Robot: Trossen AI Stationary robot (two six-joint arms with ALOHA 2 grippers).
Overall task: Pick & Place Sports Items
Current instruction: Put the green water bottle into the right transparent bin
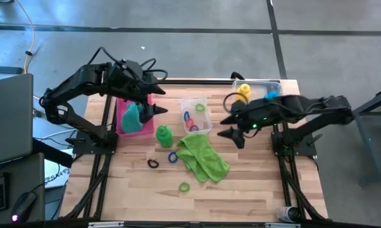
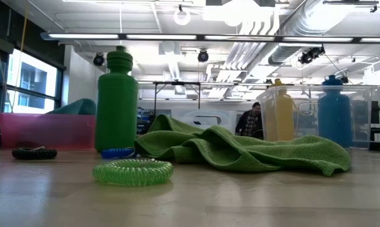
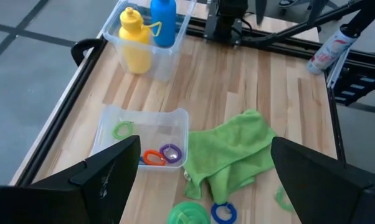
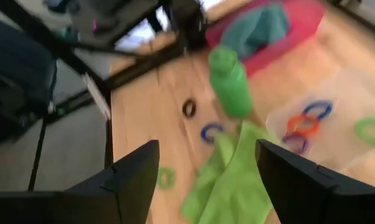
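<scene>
Right pincer [image 1: 231, 134] hangs above the bench [image 1: 254, 190] just beside the lime green towel [image 1: 203, 157], fingers parted with nothing between them, and the towel looks like its target. That crumpled towel is the landmark: the green bottle [image 1: 164, 133] stands upright just beside it, a blue ring [image 1: 173, 157] lies at its edge toward that bottle, a black ring [image 1: 153, 163] sits a little farther out, and a green ring [image 1: 184, 187] lies near its front corner. Behind the towel, the small clear box [image 1: 195, 114] holds more rings; well beyond it the larger clear box [image 1: 259, 88] has the yellow bottle [image 1: 243, 92] and blue bottle [image 1: 272, 95]. The teal towel [image 1: 132, 118] lies in the pink tray [image 1: 122, 117], where the left pincer [image 1: 154, 101] waits, spread wide and empty. Risks here, as I read it: a shallow pinch could catch only one fold, so the towel drapes and drags; a trailing corner could sweep the blue ring along or tip the green bottle; and a lift toward the tray could crowd the left arm.
</scene>
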